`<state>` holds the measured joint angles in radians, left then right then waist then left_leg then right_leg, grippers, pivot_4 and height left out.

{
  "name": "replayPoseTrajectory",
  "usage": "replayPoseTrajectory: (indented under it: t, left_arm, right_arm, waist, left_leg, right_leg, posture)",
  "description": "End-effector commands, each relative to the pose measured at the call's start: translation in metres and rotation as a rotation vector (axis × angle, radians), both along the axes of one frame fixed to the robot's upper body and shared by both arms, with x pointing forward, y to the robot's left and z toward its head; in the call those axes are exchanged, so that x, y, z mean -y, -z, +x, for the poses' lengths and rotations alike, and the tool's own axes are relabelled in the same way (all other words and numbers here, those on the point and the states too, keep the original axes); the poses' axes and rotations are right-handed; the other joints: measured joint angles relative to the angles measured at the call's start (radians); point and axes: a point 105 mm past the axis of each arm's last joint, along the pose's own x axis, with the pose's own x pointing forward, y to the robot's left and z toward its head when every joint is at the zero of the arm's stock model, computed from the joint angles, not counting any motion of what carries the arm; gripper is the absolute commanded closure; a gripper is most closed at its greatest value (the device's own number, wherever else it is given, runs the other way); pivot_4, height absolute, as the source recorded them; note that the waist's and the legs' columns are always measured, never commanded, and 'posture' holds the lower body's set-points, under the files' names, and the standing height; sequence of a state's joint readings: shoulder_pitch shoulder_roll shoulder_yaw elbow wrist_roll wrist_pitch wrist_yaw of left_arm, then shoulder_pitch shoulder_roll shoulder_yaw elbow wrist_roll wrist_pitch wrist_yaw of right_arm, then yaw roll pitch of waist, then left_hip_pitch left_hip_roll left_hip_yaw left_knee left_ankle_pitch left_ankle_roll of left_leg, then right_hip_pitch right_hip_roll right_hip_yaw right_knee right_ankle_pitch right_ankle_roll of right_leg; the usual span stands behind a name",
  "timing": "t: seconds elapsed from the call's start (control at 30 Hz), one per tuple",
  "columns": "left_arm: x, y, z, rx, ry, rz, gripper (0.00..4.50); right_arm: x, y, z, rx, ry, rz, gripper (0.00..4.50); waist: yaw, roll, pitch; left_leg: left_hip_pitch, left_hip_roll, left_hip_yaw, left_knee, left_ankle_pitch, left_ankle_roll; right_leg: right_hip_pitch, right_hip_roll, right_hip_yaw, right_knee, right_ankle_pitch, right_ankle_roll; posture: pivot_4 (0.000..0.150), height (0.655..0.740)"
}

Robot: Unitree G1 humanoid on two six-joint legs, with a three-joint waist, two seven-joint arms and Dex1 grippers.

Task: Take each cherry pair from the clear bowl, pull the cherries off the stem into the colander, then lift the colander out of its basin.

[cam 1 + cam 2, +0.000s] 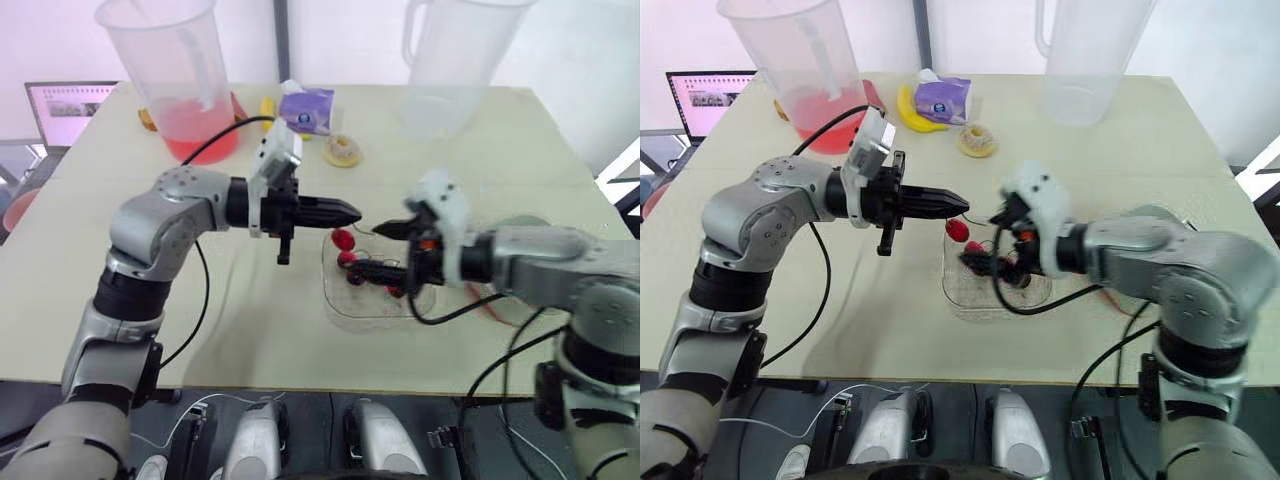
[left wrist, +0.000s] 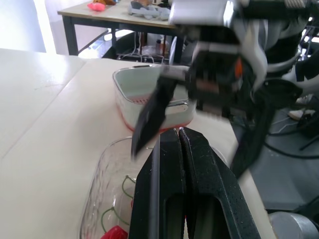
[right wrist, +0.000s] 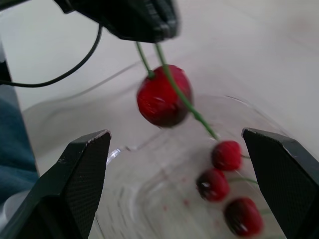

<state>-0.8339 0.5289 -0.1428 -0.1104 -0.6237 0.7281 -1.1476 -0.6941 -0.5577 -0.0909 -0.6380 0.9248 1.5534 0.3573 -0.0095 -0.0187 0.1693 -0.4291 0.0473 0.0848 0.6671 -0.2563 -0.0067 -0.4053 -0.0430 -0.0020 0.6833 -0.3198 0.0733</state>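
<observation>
Cherry (image 3: 163, 95) is hanging over the bowl (image 1: 335, 305) by its stem (image 3: 175, 78), which the left gripper (image 1: 355, 211) is pinching tight. Right gripper (image 3: 174, 133) is gaping wide, facing the cherry. More cherries (image 3: 227, 155) are lying in the bowl; the colander (image 2: 144, 87) is sitting just beyond it.
</observation>
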Motion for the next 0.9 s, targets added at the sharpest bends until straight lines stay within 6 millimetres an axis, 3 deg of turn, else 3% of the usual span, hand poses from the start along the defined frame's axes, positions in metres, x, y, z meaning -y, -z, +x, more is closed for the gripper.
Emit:
replayPoseTrajectory:
  t: [0.03, 0.33, 0.43, 0.63, 0.8, 0.9]
  left_arm:
    - [0.001, -0.012, -0.002, 0.057, 0.014, -0.013, 4.5]
    - [0.0, -0.013, -0.002, 0.059, 0.01, -0.012, 4.5]
    - [0.0, -0.013, -0.002, 0.058, 0.008, -0.013, 4.5]
    - [0.001, -0.012, -0.002, 0.054, 0.009, -0.015, 4.5]
    - [0.001, -0.012, -0.002, 0.055, 0.008, -0.016, 4.5]
    - [0.001, -0.012, -0.002, 0.055, 0.006, -0.017, 4.5]
  right_arm:
    - [-0.012, -0.012, 0.007, 0.047, -0.023, 0.045, 0.04]
    - [-0.027, -0.017, 0.009, 0.039, -0.064, 0.093, 0.04]
    - [-0.025, -0.014, 0.01, 0.039, -0.047, 0.082, 0.9]
    - [-0.023, -0.013, 0.01, 0.037, -0.04, 0.08, 3.78]
    - [-0.02, -0.009, 0.009, 0.024, -0.031, 0.059, 3.93]
    - [-0.014, 0.006, 0.01, -0.02, 0.002, 0.009, 3.93]
  waist:
    - [-0.001, 0.0, 0.0]
    - [-0.004, 0.0, 0.0]
    - [-0.004, 0.0, 0.0]
    - [-0.005, 0.0, 0.0]
    - [-0.004, 0.0, 0.0]
    - [-0.003, 0.0, 0.0]
  left_leg:
    - [0.0, 0.0, 0.0, 0.0, 0.0, 0.001]
    - [0.0, 0.001, 0.0, 0.0, -0.001, 0.001]
    - [0.0, 0.001, 0.0, 0.0, -0.001, 0.001]
    - [0.0, 0.001, 0.0, 0.0, -0.001, 0.001]
    - [0.0, 0.001, 0.0, 0.0, -0.001, 0.001]
    - [0.0, 0.001, 0.0, 0.0, -0.001, 0.001]
  right_leg:
    - [0.0, 0.0, 0.0, 0.0, 0.0, 0.0]
    - [0.0, -0.001, 0.0, 0.0, 0.0, 0.0]
    - [0.0, -0.001, 0.0, 0.0, 0.0, 0.0]
    - [0.0, -0.001, 0.0, 0.0, 0.0, 0.0]
    - [0.0, -0.001, 0.0, 0.0, 0.0, 0.0]
    - [0.0, -0.001, 0.0, 0.0, 0.0, 0.0]
  posture:
    - [0.15, 0.74]
    - [0.15, 0.74]
    - [0.15, 0.74]
    - [0.15, 0.74]
    - [0.15, 0.74]
    - [0.15, 0.74]
